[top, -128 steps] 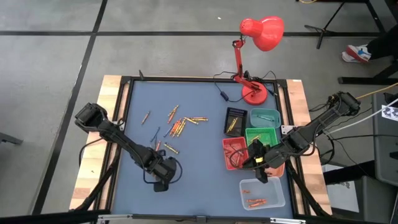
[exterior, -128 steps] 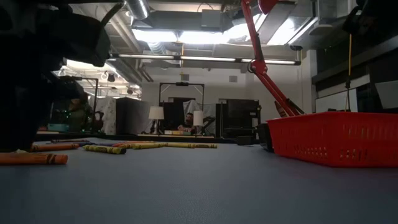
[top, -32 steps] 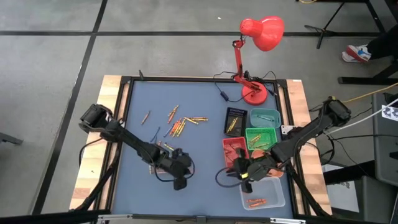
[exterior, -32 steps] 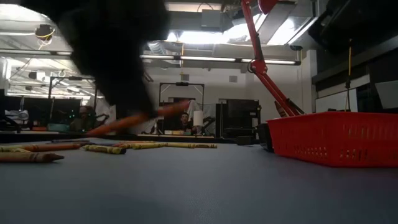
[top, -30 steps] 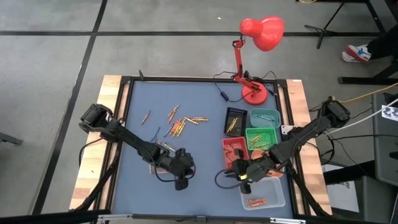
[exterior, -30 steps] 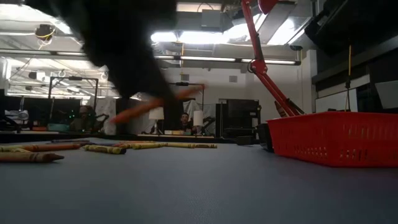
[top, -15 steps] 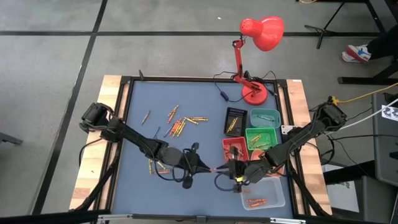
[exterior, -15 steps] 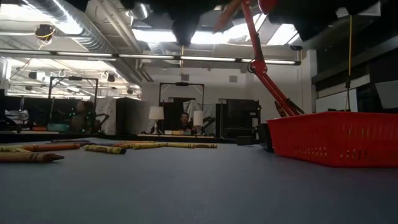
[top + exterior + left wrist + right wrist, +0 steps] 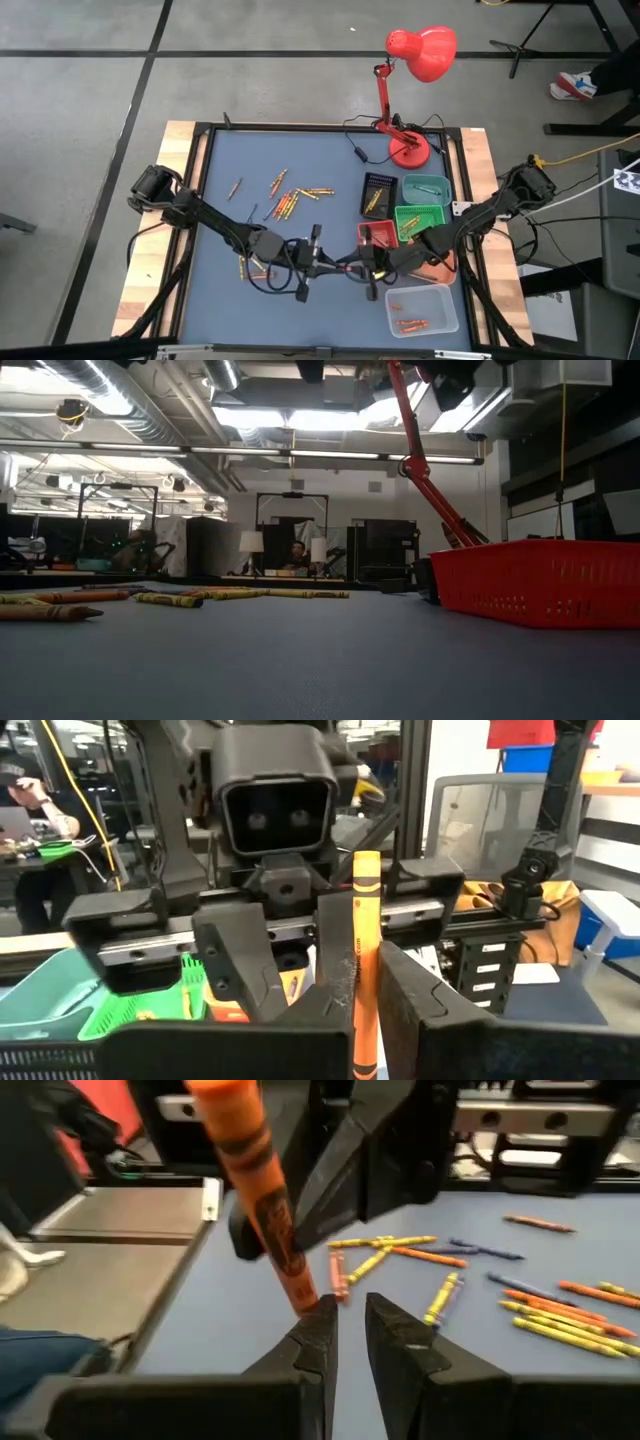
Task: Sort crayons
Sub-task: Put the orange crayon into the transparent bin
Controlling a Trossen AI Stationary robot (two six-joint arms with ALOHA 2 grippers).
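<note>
**A:** Where is the left gripper point(image 9: 328, 263) hanging at this moment?

**B:** It is hanging above the front middle of the worktop point(image 9: 320, 320). It is pointing at the right gripper point(image 9: 345, 1325), and the two are meeting nose to nose, just beside the red tray point(image 9: 372, 232).

**A:** Is the left one holding something?

**B:** Yes. Its fingers are clamping an orange crayon point(image 9: 366, 950) by the lower part, and the crayon is sticking out between them toward the other arm.

**A:** And are the right fingers point(image 9: 400, 1345) gripping it too?

**B:** No. They are standing a little apart with nothing between them. In the right wrist view the crayon's end is lying against the tip of one finger, not inside the gap.

**A:** Where are the other crayons lying?

**B:** Most loose crayons point(image 9: 290, 200) are lying scattered on the worktop's left half, behind the left arm. A few orange ones are resting in the clear tray point(image 9: 447, 312) at the front right.
</note>
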